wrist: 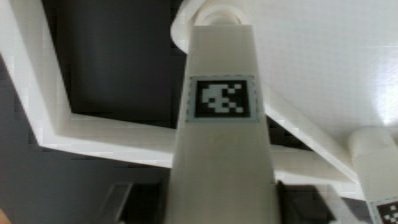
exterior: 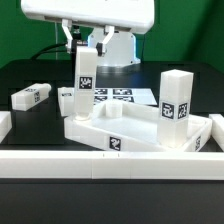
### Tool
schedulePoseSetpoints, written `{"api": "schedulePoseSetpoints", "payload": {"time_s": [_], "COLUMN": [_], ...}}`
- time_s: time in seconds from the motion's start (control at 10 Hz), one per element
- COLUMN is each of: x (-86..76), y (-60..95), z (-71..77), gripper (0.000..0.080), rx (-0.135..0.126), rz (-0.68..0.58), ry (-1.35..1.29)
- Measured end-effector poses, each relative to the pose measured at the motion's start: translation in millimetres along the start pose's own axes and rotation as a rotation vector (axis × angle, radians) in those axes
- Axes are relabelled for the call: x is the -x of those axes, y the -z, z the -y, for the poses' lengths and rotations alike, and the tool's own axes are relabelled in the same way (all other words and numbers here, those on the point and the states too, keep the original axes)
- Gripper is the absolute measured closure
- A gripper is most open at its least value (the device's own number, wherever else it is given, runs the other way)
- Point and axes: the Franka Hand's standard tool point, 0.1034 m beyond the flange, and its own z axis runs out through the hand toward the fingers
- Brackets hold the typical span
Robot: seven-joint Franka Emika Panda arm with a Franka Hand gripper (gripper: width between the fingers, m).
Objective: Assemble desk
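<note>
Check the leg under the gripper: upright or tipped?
Upright: the leg stands vertical below the gripper, its base at the top's corner.

A: Where's the desk top?
B: Flat on the tabletop, mid, nr the front edge. Rail lies along that edge, just before it.
A: Legs?
B: Right leg stands upright on the desk top's end twd the exterior view's right. Left leg stands upright on its front corner twd the exterior view's left, w/ the end effector at its top end.
A: Rest?
B: Loose leg lies nr the tabletop's edge on the exterior view's left, apart from the desk top. Marker board lies flat behind the desk top, btw the two upright legs.
</note>
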Motion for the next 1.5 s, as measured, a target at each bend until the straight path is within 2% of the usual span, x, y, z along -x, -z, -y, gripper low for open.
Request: {"api": "schedulePoseSetpoints", "payload": {"time_s": [0.4,0.7,0.9,1.0,1.1,1.2,1.3,1.5], "x": [4.2,1.6,1.6,1.8,1.9,1.6,-0.7,-3.2], "y": [-6.6,-8.3,-8.5,-8.7,-8.8,-8.6,-6.8,-0.6], "z": [1.4,1.5,1.4,1.4,1.4,1.6,1.5,-4.5], "gripper": [0.0505,0.0505,0.0505,0.0319,0.0319,0.0192,0.016,0.0151], "rx": [0.011,0.038,0.038,0.038,0.038,0.036,0.03,0.023], "rz": [-0.01,-0.067,-0.067,-0.066,-0.066,-0.062,-0.054,-0.042], "ry": [0.008,0.018,0.018,0.018,0.018,0.018,0.016,0.017]}}
